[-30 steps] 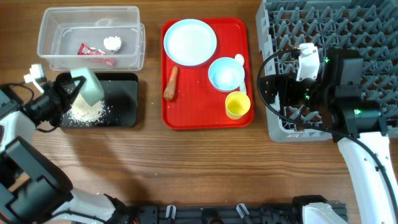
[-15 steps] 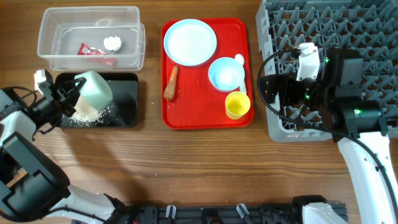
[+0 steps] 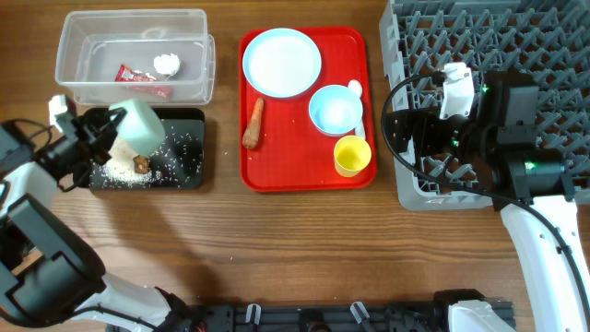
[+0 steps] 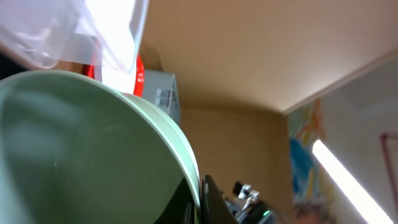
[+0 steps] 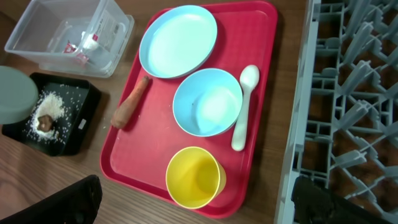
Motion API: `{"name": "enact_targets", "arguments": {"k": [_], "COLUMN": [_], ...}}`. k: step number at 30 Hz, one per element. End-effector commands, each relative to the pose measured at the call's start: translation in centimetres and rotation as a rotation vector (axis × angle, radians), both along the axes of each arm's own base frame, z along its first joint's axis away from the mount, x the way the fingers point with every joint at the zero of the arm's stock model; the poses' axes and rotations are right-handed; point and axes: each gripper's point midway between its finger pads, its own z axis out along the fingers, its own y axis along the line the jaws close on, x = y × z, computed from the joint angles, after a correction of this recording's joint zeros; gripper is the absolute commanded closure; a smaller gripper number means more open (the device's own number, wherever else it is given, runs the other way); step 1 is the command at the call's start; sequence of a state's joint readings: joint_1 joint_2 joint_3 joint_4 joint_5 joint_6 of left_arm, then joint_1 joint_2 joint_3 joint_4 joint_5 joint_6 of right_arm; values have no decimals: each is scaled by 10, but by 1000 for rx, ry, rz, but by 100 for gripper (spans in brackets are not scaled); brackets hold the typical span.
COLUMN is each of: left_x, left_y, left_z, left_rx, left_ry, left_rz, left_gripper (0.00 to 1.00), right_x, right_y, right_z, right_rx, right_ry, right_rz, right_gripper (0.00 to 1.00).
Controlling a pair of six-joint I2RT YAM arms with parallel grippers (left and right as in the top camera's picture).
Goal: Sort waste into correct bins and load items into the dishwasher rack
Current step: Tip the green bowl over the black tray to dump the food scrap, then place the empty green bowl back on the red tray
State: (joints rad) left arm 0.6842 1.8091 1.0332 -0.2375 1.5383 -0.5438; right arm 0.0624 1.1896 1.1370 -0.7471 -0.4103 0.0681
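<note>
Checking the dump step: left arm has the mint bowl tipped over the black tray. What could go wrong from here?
1. The rice lies scattered toward the right rim of the black tray; further tipping may throw grains onto the table.
2. The left gripper pinches the tilted mint-green bowl by its rim only; it might slip.

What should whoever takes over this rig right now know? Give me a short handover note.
Left gripper: shut on the mint-green bowl, tipped over the black tray.
Right gripper: open, empty, above the dishwasher rack, at the middle of its left edge.
Done: rice and brown lump in the black tray; red wrapper and tissue ball in the clear tub.
Left: carrot piece, plate, blue bowl, spoon, yellow cup lie on the red tray; bin the carrot, rack every dish.
</note>
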Motion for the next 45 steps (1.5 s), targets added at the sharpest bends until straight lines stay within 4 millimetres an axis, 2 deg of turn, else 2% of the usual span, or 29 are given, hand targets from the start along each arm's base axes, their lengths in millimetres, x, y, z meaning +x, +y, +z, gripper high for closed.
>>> {"name": "enact_targets", "arguments": {"k": [1, 6, 10, 12, 14, 18, 20, 23, 26, 31, 36, 37, 38, 40, 41, 45], "left_x": [12, 33, 40, 40, 37, 20, 8, -9, -20, -31, -32, -32, -31, -30, -30, -25], "left_y": [-42, -109, -182, -216, -242, -273, -288, -313, -327, -324, -329, -331, -333, -333, -333, -333], "left_z": [19, 32, 29, 16, -9, -53, -65, -75, -88, -123, -128, -127, -126, -125, -124, -106], "left_rx": [132, 367, 602, 723, 894, 1253, 1372, 1438, 1455, 1495, 1475, 1468, 1464, 1463, 1462, 1440], "left_ry": [-110, -185, -315, -346, -342, -332, -364, -436, -455, -379, -383, -390, -397, -401, -404, -389], "left_rz": [-89, -138, -208, -244, -268, -335, -387, -477, -545, -629, -647, -646, -643, -640, -637, -590], "left_gripper": [96, 96, 96, 96, 96, 96, 96, 96, 96, 96, 96, 92, 85, 63, 57, 50], "right_x": [4, 5, 4, 4, 4, 4, 4, 5, 5, 3, 3, 4, 3, 4, 3, 3], "right_y": [1, 1, 1, 1, 1, 1, 1, 1, 1, 1, 1, 1, 1, 1, 1, 0], "right_z": [9, 10, 9, 9, 9, 9, 9, 10, 10, 8, 9, 8, 9, 8, 9, 8], "right_rx": [4, 8, 8, 8, 8, 7, 7, 7, 7, 6, 7, 7, 7, 7, 7, 6], "right_ry": [-19, -18, -15, -13, -12, -15, -15, -19, -19, -11, -12, -11, -12, -11, -12, -11], "right_rz": [-10, -15, -15, -15, -15, -15, -15, -15, -15, -15, -15, -15, -15, -15, -15, -15], "right_gripper": [0, 0, 0, 0, 1, 0, 0, 0, 0, 0, 0, 0, 0, 0, 0, 0]}}
